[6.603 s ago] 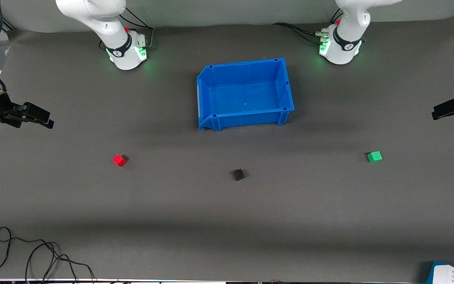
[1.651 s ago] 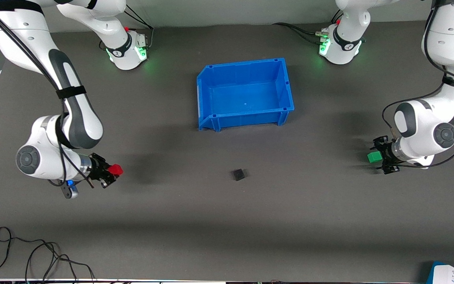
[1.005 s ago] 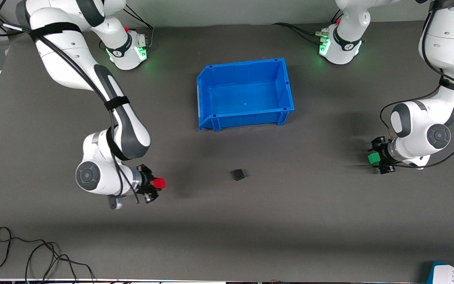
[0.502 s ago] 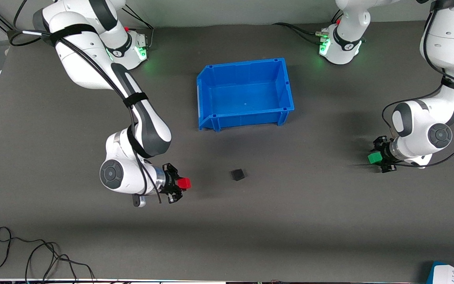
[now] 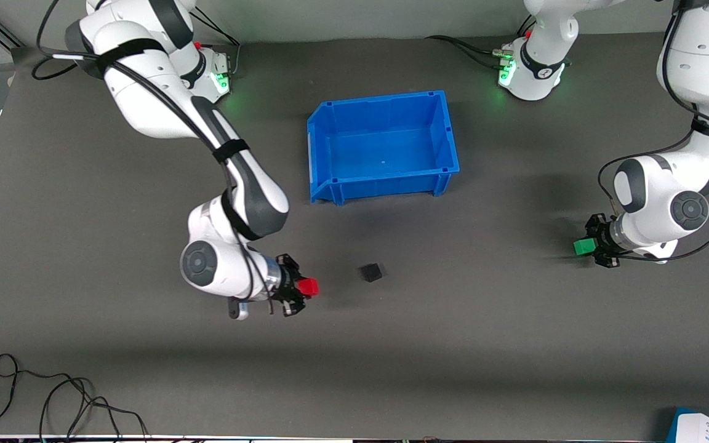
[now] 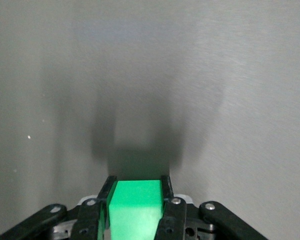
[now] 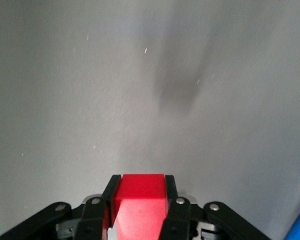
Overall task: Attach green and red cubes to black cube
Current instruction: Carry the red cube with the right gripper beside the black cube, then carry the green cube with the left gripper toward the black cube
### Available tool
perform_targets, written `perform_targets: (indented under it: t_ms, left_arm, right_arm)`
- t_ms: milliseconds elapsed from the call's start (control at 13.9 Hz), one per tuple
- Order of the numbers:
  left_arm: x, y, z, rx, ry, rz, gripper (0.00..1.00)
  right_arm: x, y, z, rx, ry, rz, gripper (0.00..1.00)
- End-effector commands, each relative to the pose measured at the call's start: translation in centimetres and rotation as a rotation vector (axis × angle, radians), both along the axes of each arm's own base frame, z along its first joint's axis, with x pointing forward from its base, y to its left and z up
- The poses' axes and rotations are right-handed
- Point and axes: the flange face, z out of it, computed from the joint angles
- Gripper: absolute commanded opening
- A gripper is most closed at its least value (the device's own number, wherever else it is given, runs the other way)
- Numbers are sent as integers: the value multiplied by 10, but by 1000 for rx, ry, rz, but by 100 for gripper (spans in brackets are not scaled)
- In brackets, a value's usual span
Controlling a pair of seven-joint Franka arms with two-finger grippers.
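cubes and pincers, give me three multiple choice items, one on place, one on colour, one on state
1. Where does the black cube lie?
A. in the bin
B. on the mat, nearer the front camera than the bin
C. in a pincer

2. What colour cube does the left pincer hold?
A. red
B. black
C. green

3. How is the right pincer?
A. shut on the red cube
B. open over the bin
C. open over the black cube

Key: 1 B, the black cube sits alone on the mat below the bin in the front view. 2 C, the green cube sits between its fingers. 3 A, its fingers flank the red cube.
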Motion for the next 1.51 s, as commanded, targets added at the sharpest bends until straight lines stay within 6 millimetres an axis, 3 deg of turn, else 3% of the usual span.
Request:
perform_targets:
  t_ms: [0, 287, 502, 861, 1148, 1435]
  left_arm:
    - [18, -37, 37, 15, -2, 6, 0]
    - [38, -106, 61, 14, -32, -21, 0]
    - [47, -160, 71, 9, -67, -38, 0]
    - [52, -239, 86, -14, -108, -24, 0]
    - [54, -280, 76, -22, -104, 32, 0]
    - [43, -316, 70, -57, -83, 29, 0]
  right_arm:
    - [4, 35, -24, 69, -16, -38, 14]
    - [-3, 56, -58, 85, -34, -39, 14]
    - [-22, 86, -73, 38, -50, 38, 14]
    - [-29, 85, -98, 10, -23, 49, 14]
    - [-29, 85, -99, 13, -15, 30, 14]
    - [-31, 88, -100, 18, -10, 24, 14]
